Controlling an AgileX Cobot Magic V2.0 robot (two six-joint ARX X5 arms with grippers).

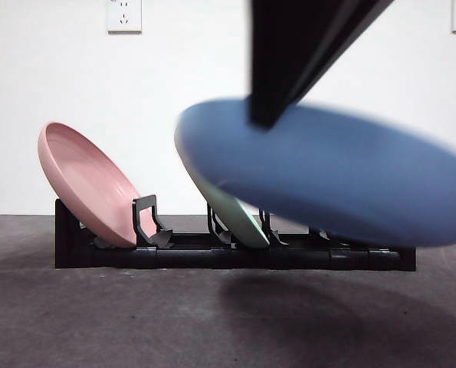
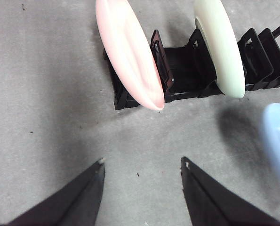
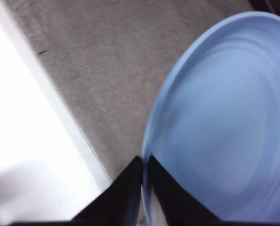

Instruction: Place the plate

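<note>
While the right fingers (image 3: 143, 162) pinch the rim of the blue plate (image 1: 335, 172), the plate hangs tilted above the grey bench (image 1: 136, 322), its broad face slanting down toward the black rack (image 1: 228, 257). That rack holds a pink plate (image 1: 90, 184) and a pale green plate (image 2: 222, 44) leaning on edge. Left fingers (image 2: 142, 165) hover spread wide, empty. Behind stands a white wall (image 1: 51, 69).

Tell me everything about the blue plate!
The blue plate is round, smooth and plain, with a raised rim and faint rings inside; it looks like plastic. It hangs in the air, tilted, in front of the black rack, above its own shadow. Only the right tool touches it, pinching its rim. It looks blurry.
</note>
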